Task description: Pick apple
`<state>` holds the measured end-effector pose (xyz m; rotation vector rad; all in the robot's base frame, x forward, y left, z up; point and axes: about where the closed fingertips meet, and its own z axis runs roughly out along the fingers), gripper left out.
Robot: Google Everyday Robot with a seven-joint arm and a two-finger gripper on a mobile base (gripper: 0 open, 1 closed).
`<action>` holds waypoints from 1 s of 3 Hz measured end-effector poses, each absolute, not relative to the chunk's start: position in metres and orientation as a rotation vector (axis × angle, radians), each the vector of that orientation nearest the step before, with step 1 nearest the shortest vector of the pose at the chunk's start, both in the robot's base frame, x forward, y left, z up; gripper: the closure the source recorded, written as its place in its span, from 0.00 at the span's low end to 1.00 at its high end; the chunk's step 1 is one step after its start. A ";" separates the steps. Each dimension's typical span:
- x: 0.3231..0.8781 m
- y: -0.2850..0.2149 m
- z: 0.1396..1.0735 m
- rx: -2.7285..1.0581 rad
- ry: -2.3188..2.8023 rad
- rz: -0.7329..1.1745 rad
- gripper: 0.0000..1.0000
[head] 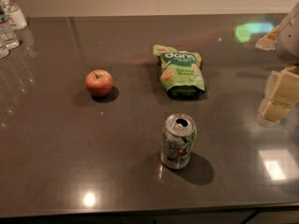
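A small red apple (99, 82) with yellowish patches and a short dark stem sits on the dark countertop (60, 143), left of centre. The gripper (276, 98) hangs at the right edge of the camera view, with pale yellow finger pads, above the counter and far to the right of the apple. It holds nothing that I can see.
A green snack pouch (180, 70) lies behind the middle. An opened soda can (178, 141) stands upright in front of it. Clear bottles (9, 20) stand at the far left back corner. The counter's front edge runs along the bottom.
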<state>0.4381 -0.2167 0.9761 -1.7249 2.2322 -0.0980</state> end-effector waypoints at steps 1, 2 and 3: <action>0.438 -0.217 0.976 -1.725 2.232 -0.098 0.00; 0.448 -0.209 0.978 -1.732 2.202 -0.109 0.00; 0.471 -0.188 0.974 -1.755 2.146 -0.096 0.00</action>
